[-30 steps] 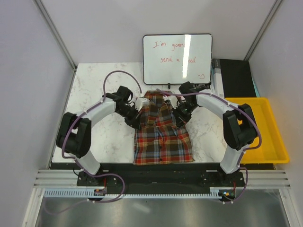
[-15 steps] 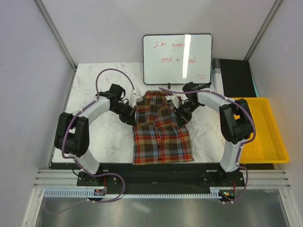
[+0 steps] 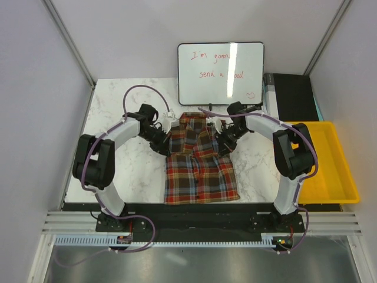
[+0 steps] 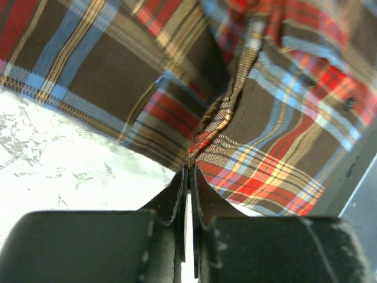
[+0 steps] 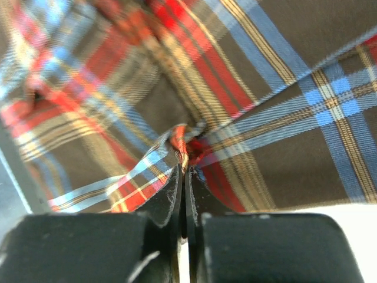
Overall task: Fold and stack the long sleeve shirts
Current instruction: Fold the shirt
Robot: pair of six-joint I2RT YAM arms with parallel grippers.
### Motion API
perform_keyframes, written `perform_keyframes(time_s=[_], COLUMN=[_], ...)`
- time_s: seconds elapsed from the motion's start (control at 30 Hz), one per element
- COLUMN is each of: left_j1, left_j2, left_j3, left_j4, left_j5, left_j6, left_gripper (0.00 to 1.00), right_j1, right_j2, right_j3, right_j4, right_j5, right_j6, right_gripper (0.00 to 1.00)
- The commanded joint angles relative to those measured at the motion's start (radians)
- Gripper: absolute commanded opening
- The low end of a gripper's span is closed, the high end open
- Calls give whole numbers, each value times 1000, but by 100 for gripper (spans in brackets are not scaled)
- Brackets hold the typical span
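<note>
White marbled worktop [image 3: 118,171] carries one plaid shirt [image 3: 200,171], laid flat at the centre with the collar toward the far side and the hem reaching the near edge, just above the arm bases. The top view shows both arms curving inward to the middle part of the shirt: the left gripper [image 3: 164,142] sits at its left side edge and the right gripper [image 3: 223,144] at its right side edge. Jaw position is too small to read there. The wrist views supply it. The left gripper's jaws are pressed together on a thin ridge of fabric at the shirt's border, with bare worktop beside the pinch. The right gripper's jaws are likewise closed, with a small bunched fold of cloth nipped between the tips. Only the top view shows the surroundings: a whiteboard [image 3: 221,73] stands at the far edge just behind the collar, and a yellow bin [image 3: 341,177] lies on the right end of the worktop. Bare worktop is wide to the left of the shirt and narrower to its right.
</note>
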Motion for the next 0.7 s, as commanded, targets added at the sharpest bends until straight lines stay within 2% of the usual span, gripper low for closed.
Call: perform_keyframes(time_s=[0.0,0.07,0.13,0.17,0.2,0.23,0.27,0.3,0.33,0.37,0.47,0.57,0.63,0.67], left_j1=[1,4,13,30,42,53,59,59,60,59,39,-34,-76,-111], left_j2=[48,45,50,53,59,57,50,41,1,-27,-151,-246,-269,-269], left_j3=[34,29,28,34,43,61,68,75,86,85,59,-7,-73,-92], left_j4=[20,20,20,22,17,14,13,2,-7,-13,-15,-12,5,20], left_j5=[-48,-77,-113,-126,-127,-124,-126,-121,-67,-37,6,-31,-35,-35], left_j6=[2,-2,-5,-17,-19,-15,-2,8,25,54,105,143,125,119], left_gripper=[11,12,15,16,18,21,29,31,34,42,55,56,56,54], right_j1=[-1,-5,-8,-10,-14,-19,-24,-34,-40,-47,-60,-59,-37,-7], right_j2=[60,52,28,17,-9,-26,-44,-73,-87,-104,-213,-268,-287,-276], right_j3=[-40,-56,-53,-47,-37,-19,-8,7,41,50,35,-23,-57,-68], right_j4=[100,129,129,123,112,108,98,83,59,24,-17,-3,-1,11], right_j5=[65,102,152,166,183,191,194,194,183,170,171,166,128,108], right_j6=[8,29,49,56,59,68,74,79,70,66,34,37,45,77], right_gripper=[12,13,25,27,33,39,45,51,51,51,52,53,46,38])
